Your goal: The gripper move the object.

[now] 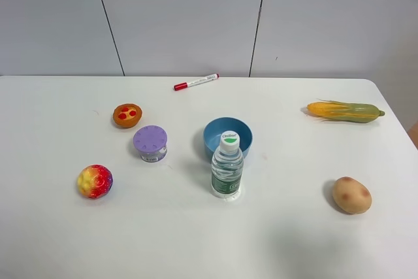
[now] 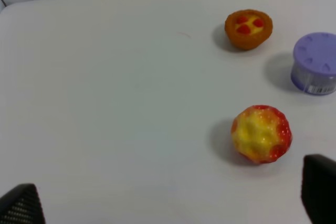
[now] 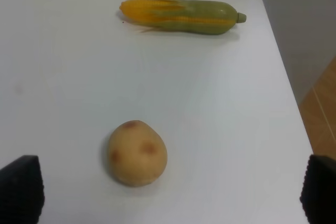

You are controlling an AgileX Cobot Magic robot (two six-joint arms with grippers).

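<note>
The small clear jar with a lavender dotted lid (image 1: pixel 150 143) stands upright on the white table (image 1: pixel 78 240), left of centre. It also shows in the left wrist view (image 2: pixel 315 64). Neither arm shows in the exterior high view. My left gripper (image 2: pixel 170 198) shows only two black fingertips (image 2: pixel 21 205) set wide apart with nothing between them, well short of the jar. My right gripper (image 3: pixel 170 190) is likewise wide open and empty, with black fingertips (image 3: pixel 320 187) at the frame corners, above the table near the potato.
Near the jar are an orange cup with red dots (image 1: pixel 127 115), a red-yellow ball (image 1: pixel 95 181), a blue bowl (image 1: pixel 227 136) and a water bottle (image 1: pixel 227 164). A red marker (image 1: pixel 195 82) lies at the back. Corn (image 1: pixel 345 111) and a potato (image 1: pixel 351 195) lie on the right.
</note>
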